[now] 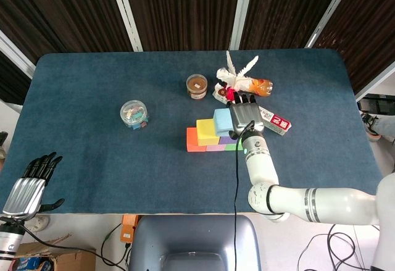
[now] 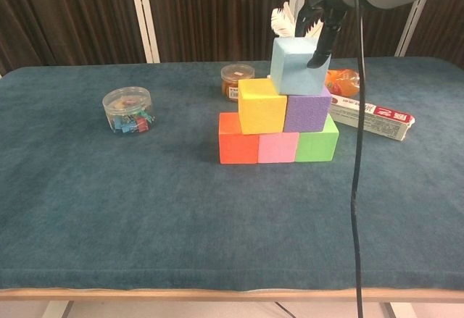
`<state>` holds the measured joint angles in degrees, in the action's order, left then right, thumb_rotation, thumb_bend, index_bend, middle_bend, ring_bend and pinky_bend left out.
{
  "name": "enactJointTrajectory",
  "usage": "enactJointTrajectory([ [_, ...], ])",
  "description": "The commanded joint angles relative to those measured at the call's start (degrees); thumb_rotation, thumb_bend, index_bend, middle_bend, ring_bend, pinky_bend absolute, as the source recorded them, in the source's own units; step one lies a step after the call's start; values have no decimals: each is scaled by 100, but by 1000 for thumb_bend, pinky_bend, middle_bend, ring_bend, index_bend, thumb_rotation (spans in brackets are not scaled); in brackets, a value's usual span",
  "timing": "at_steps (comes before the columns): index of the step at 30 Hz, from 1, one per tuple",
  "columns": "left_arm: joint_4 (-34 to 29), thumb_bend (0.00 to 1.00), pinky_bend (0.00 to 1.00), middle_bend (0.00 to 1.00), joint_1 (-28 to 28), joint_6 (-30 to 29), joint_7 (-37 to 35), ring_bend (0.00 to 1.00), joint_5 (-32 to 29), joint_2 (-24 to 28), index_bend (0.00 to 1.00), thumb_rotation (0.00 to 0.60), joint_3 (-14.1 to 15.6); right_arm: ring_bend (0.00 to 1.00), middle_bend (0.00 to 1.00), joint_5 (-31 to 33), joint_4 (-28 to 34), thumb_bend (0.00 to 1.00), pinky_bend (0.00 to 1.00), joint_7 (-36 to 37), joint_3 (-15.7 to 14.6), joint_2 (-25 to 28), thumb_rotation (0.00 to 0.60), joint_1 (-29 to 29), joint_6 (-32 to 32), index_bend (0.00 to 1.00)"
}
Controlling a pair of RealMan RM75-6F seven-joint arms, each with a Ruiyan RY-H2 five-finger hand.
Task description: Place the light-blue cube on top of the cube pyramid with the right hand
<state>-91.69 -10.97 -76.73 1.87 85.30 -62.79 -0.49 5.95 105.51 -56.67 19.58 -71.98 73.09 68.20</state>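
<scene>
Fingers (image 2: 320,46) of right hand (image 1: 244,114) clamp light-blue cube (image 2: 296,65), skewed over purple cube (image 2: 307,108); centre across yellow cube (image 2: 262,105) before release.

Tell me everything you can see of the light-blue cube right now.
The light-blue cube is a matte, foam-looking block, roughly level, at the top of the pyramid. It sits mostly over the purple cube, reaching partly above the yellow cube, off-centre to the right. The right hand holds it, a dark finger on its right face.
</scene>
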Motion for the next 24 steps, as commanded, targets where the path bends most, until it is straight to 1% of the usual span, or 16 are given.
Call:
enactJointTrajectory([
  [1, 0, 58, 96, 0, 1, -1, -2, 0, 3, 2, 0, 600, 2, 0, 0, 1, -8, 225, 0, -7, -5, -9, 600, 3, 1, 266],
  [5, 1, 58, 96, 0, 4, -7, -8, 0, 5, 3, 0, 600, 1, 0, 0, 7, -32, 225, 0, -19, -10, -34, 600, 12, 8, 280],
  [14, 1, 58, 96, 0, 3, -9, -19, 0, 5, 7, 0, 600, -1, 0, 0, -25, -75, 225, 0, -28, -7, -83, 600, 21, 63, 390],
  [24, 2, 58, 96, 0, 4, -10, -18, 0, 12, 5, 0, 600, 3, 0, 0, -89, -24, 225, 0, 3, 34, -69, 600, -2, 109, 397],
])
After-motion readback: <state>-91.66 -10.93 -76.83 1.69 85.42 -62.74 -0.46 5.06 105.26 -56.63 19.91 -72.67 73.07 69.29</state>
